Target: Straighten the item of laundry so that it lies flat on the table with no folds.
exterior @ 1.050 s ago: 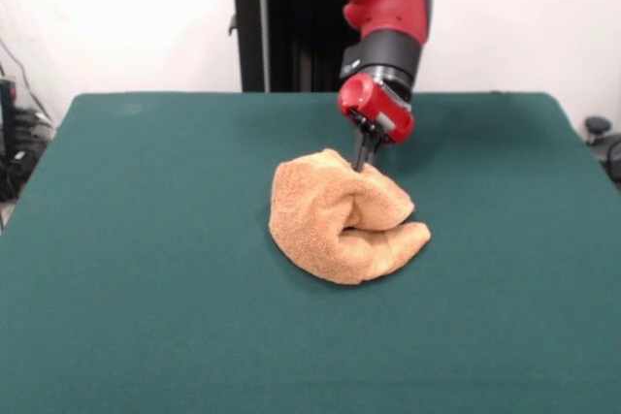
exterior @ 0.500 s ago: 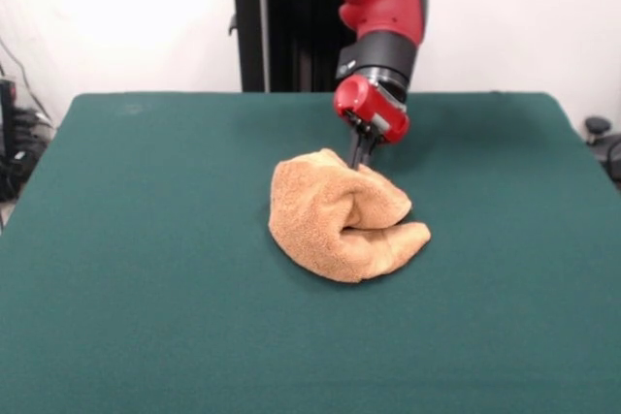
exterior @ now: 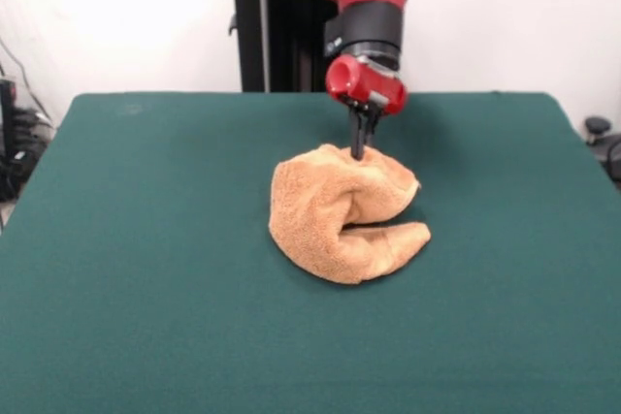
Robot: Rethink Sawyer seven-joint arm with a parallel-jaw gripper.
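One towel (exterior: pixel 340 225) is seen bunched on the desk (exterior: pixel 146 239), directly beneath and in front of the single tool (exterior: pixel 359 149). The tool is pressed together, pinching the towel's top rear edge, judged as a hold for lifting a fold open. Below the tool, a rolled lobe is left curled underneath.

no readable text, labels, seemingly none

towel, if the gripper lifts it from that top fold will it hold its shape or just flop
The towel probably flops: it lies in soft rounded folds. It likely drapes and unrolls under the gripper rather than lifting whole. Its terry pile may drag on the felt-like table.
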